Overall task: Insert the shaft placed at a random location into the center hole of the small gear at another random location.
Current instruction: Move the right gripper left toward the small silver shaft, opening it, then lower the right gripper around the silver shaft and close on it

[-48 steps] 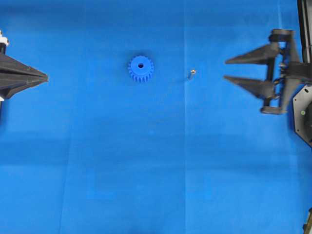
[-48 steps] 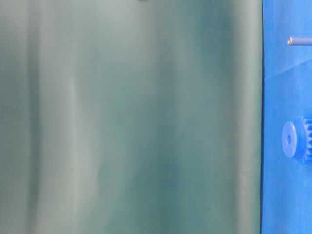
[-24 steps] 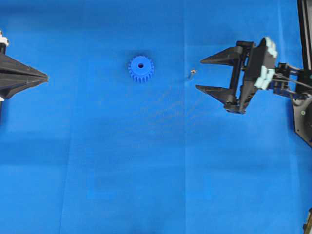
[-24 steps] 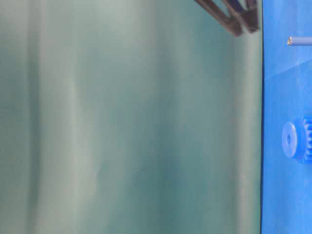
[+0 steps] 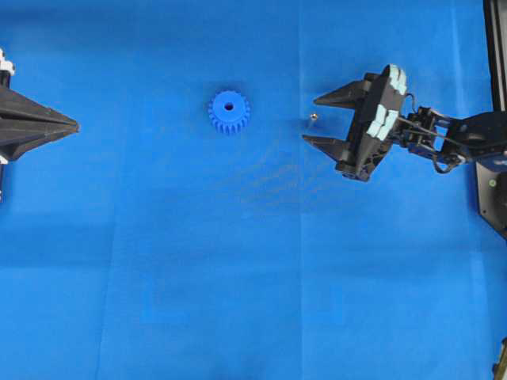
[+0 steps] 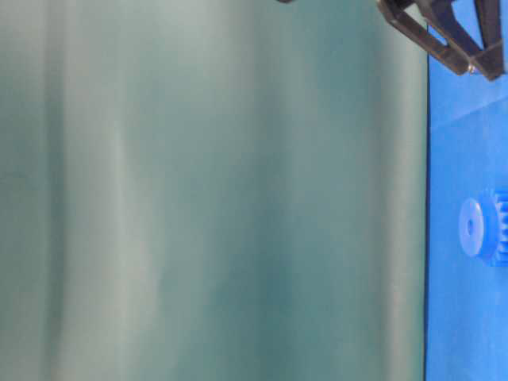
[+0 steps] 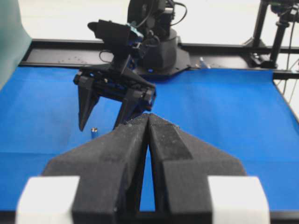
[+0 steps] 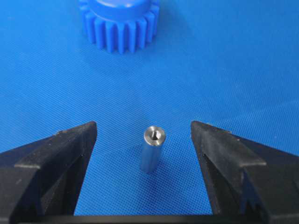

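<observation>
1. Blue cloth covers the whole table; a green curtain fills most of the table-level view.
2. We find the shaft standing upright on the cloth, between the spread fingers of the right gripper and touching neither. We read this as a straddle set up for a pinch on the shaft's sides.
3. From overhead, the shaft sits just off the gripper's fingertips, to the right of the small gear and well apart from it.
4. The gear lies flat with its center hole facing up, which suits an upright pin dropped in from above.
5. The left gripper is parked at the left edge, fingers pressed together and holding nothing; we judge it idle.
6. Hard to make out:
   - the table-level view hides the shaft behind the right gripper's fingers, and crops the gear;
   - the right wrist view cuts off the gear's top, so the hole is unseen there;
   - the left wrist view shows the shaft only as a small speck, and no gear.
</observation>
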### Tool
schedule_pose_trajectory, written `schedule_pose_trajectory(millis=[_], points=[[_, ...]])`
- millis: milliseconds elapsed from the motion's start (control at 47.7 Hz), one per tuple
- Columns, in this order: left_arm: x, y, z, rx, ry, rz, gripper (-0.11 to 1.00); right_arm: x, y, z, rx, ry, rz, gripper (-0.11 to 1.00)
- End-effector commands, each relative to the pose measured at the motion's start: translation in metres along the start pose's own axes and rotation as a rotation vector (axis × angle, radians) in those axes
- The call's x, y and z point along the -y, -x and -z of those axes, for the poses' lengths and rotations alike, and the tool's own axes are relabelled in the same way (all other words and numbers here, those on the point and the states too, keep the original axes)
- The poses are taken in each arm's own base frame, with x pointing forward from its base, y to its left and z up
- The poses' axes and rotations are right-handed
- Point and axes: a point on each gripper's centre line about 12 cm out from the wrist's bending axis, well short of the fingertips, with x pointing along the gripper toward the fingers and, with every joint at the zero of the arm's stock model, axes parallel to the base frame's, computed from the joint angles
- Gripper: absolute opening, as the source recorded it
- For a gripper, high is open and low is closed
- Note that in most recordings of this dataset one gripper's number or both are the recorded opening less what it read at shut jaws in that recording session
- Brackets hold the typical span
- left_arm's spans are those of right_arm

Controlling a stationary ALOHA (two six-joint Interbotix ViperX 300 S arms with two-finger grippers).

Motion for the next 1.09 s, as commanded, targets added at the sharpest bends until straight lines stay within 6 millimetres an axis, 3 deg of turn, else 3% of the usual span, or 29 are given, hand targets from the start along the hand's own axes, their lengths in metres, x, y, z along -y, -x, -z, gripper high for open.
schedule_pose_trajectory(millis=[0, 168, 335, 587, 881, 1069], points=[[-0.001, -0.001, -0.004, 0.011, 0.001, -0.003, 0.00, -0.001, -0.004, -0.006, 0.027, -0.007, 0.003, 0.69], [-0.001, -0.001, -0.003, 0.009, 0.000, -0.003, 0.00, 0.000, -0.004, -0.006, 0.026, -0.011, 0.007, 0.65], [-0.001, -0.001, -0.003, 0.009, 0.001, -0.003, 0.00, 0.001, -0.004, -0.006, 0.026, -0.012, 0.009, 0.54], [-0.001, -0.001, -0.003, 0.009, 0.000, -0.003, 0.00, 0.000, -0.004, -0.006, 0.024, -0.013, 0.009, 0.04], [-0.001, -0.001, -0.003, 0.009, 0.000, -0.003, 0.00, 0.001, -0.005, -0.008, 0.029, -0.015, 0.013, 0.03], [-0.001, -0.001, -0.003, 0.009, 0.000, -0.004, 0.00, -0.003, 0.001, -0.029, 0.057, -0.024, -0.005, 0.03]])
